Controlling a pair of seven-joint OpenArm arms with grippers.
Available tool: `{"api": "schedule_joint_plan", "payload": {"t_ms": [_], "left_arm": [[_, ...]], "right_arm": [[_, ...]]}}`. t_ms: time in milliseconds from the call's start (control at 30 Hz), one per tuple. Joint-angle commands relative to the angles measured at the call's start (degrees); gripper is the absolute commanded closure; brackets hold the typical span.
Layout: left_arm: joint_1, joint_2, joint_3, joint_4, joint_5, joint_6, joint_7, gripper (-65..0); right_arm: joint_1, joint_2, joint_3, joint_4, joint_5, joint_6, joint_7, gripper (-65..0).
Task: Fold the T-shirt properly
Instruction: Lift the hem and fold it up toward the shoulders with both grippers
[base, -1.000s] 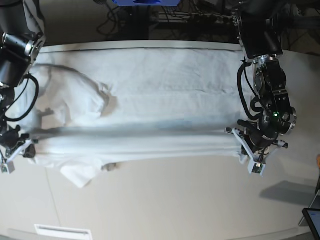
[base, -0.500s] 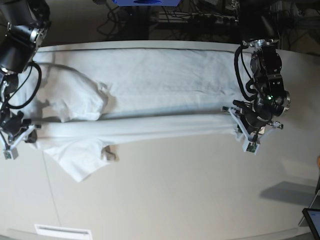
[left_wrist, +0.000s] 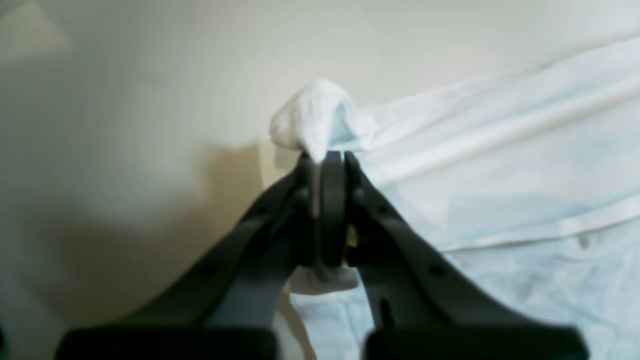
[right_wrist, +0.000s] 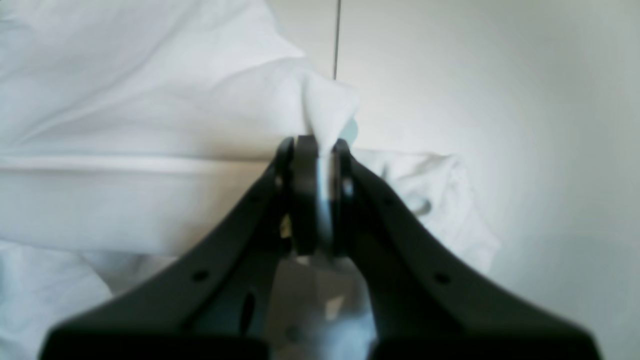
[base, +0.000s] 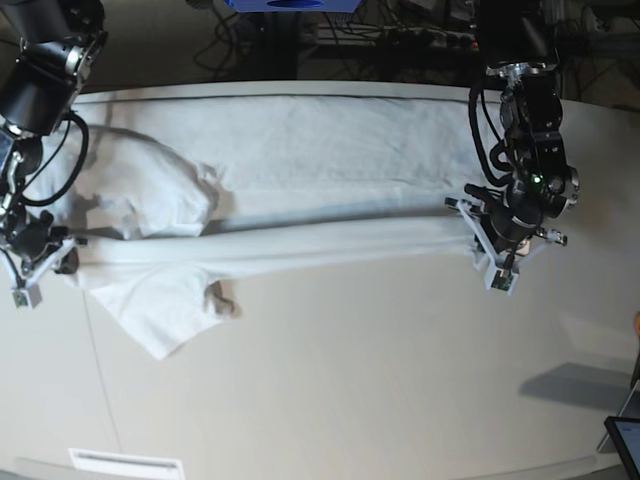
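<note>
In the left wrist view, the left gripper (left_wrist: 322, 157) has its jaws closed on a small bunched peak of the T-shirt (left_wrist: 500, 165), white cloth poking out above the tips. The rest of the shirt runs off to the right over the pale table (left_wrist: 125, 100), with a hem band crossing it.

In the right wrist view, the right gripper (right_wrist: 315, 150) is likewise clamped on a pinch of the T-shirt (right_wrist: 125, 125); cloth spreads out to the left, and a loose flap lies on the table (right_wrist: 525, 125) just past the tips to the right.

In the base view, the T-shirt (base: 320, 160) lies stretched across the far half of the table (base: 350, 400), with a long folded edge held taut between the left gripper (base: 498, 262) and the right gripper (base: 35, 272). Compared with a second ago, both grippers have carried that edge away from the near side of the table and further onto the shirt's body, and the band of cloth hanging in front has narrowed. One sleeve still spills out toward the front near the right gripper. This looks like a lengthwise fold partway through: the near edge is being laid over the body and has yet to be set down and released.
</note>
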Motion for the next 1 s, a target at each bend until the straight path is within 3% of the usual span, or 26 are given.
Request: {"api": "schedule_joint_plan", "payload": {"t_ms": [0, 167, 267, 433, 567, 800, 967], "left_arm": [[-0.91, -1.05, -0.59, 0.84, 2.15, 0.64, -0.04, 0.0], [-0.12, -0.97, -0.59, 0.75, 2.06, 0.64, -0.04, 0.0], [0.41, -0.97, -0.50, 0.75, 2.06, 0.64, -0.04, 0.0], [0.93, -0.97, -0.50, -0.92, 2.15, 0.64, -0.22, 0.0], [0.67, -0.97, -0.59, -1.98, 2.15, 0.64, -0.31, 0.0], [0.85, -0.70, -0.59, -1.80, 1.79, 0.64, -0.31, 0.0], [0.76, -0.35, 3.01, -1.71, 2.15, 0.64, -0.31, 0.0]], "right_arm": [[1.42, 1.45, 0.54, 1.76, -0.53, -0.70, 1.12, -1.0], [1.07, 1.45, 0.62, 5.54, -0.53, -0.79, 0.59, -3.3], [0.28, 1.45, 0.62, 7.65, -0.53, -0.96, 0.59, -10.3], [-0.07, -0.40, 2.12, 8.88, -0.53, -4.48, -1.70, -22.6], [-0.69, -2.25, 5.99, 9.76, -0.53, -4.57, -2.40, -23.2], [0.63, -2.77, 5.55, 18.46, -0.53, -4.48, -2.22, -23.6], [4.67, -2.42, -3.51, 17.32, -0.53, -4.48, -2.49, -23.8]]}}
